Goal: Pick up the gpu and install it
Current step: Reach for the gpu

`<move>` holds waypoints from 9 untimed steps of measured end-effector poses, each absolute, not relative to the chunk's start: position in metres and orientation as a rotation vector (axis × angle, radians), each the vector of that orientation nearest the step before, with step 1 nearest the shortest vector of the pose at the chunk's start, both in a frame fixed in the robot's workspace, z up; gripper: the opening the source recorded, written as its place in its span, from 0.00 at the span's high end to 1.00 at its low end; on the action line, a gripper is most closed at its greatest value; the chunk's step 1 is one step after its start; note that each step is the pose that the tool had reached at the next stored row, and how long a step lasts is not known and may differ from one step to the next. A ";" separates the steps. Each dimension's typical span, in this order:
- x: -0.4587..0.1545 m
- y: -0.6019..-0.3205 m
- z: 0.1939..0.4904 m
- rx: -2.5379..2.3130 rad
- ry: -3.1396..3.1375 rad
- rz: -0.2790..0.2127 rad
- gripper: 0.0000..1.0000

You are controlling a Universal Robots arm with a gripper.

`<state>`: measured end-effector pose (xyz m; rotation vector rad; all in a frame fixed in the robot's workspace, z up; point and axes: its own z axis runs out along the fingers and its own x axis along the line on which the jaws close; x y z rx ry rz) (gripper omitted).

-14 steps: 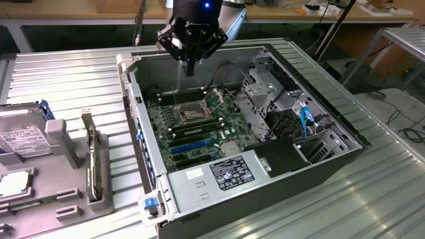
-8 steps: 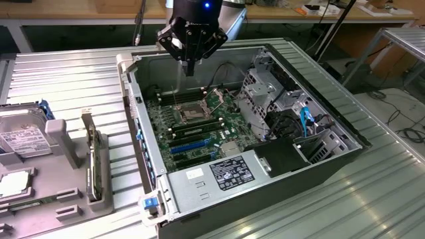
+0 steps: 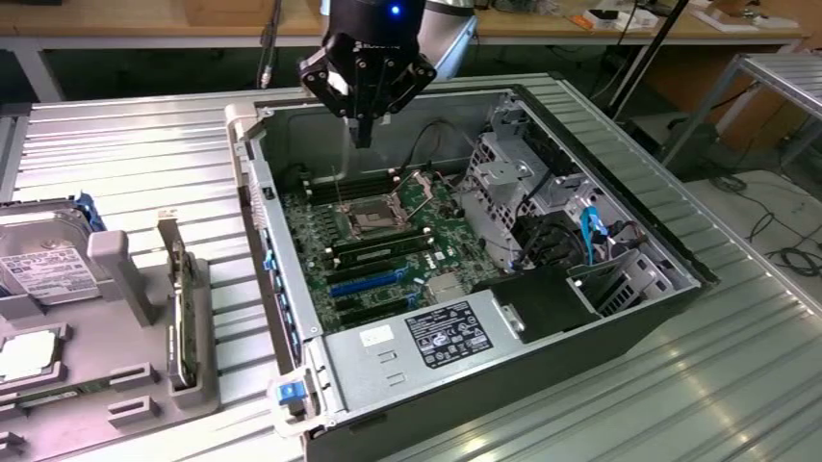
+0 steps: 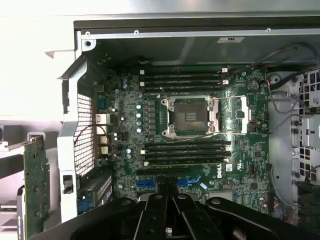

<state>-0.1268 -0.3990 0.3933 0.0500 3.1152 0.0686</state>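
Exterior view, claw: the gripper hangs above the open computer case, fingers pressed together, holding nothing.
Exterior view, card: the gpu stands on edge in a gray rack at the exterior view's left, well apart from the gripper. Its top edge is likely left exposed for grasping.
Wrist view, claw: the closed gripper looks down on the motherboard.
Wrist view, card: the gpu is outside the case wall.

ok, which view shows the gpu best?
Wrist view: the gpu turns its green board face to the camera, so its parts can be read. The exterior view has it edge-on, a thin strip upright in the grey holder, on that view's left of the case.
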 end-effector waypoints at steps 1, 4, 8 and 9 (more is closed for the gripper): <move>-0.128 -0.399 0.393 0.050 3.115 0.068 0.89; -0.140 -0.399 0.393 0.050 3.115 0.069 0.89; -0.157 -0.399 0.393 0.050 3.115 0.068 0.89; -0.162 -0.399 0.393 0.050 3.115 0.069 0.89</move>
